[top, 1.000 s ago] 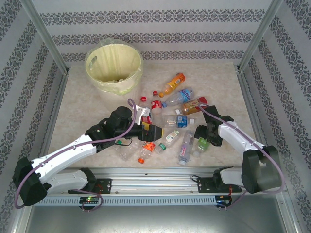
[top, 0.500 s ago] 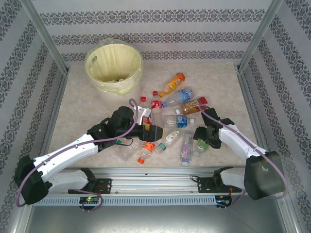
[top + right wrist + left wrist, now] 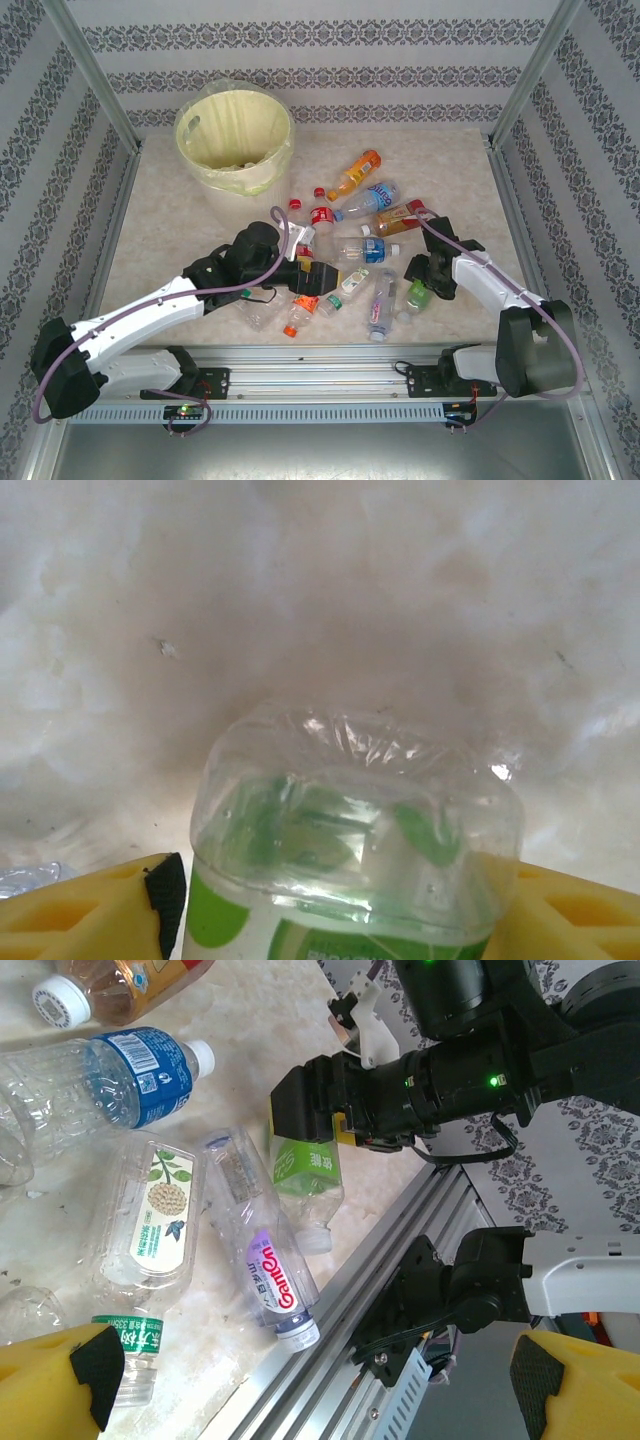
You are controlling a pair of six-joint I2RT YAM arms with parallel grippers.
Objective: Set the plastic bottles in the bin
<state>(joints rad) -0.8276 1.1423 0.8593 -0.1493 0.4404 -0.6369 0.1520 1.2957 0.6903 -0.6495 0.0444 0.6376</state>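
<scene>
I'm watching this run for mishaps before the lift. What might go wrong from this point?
The right hand straddles the crumpled clear plastic bottle with the green label near its end; the thin wall may buckle and slip out. The round pale-yellow plastic bin stands far left, beyond the open left hand over the pile; carrying across may make the arms collide. The clear purple-labelled bottle alongside, near the front rail, could get nudged off.

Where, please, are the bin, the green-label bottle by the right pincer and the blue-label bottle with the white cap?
bin (image 3: 265, 125): top external view, inner wall.
green-label bottle (image 3: 350, 850): right wrist view, clear end.
blue-label bottle (image 3: 140, 1072): left wrist view, blue label.
</scene>
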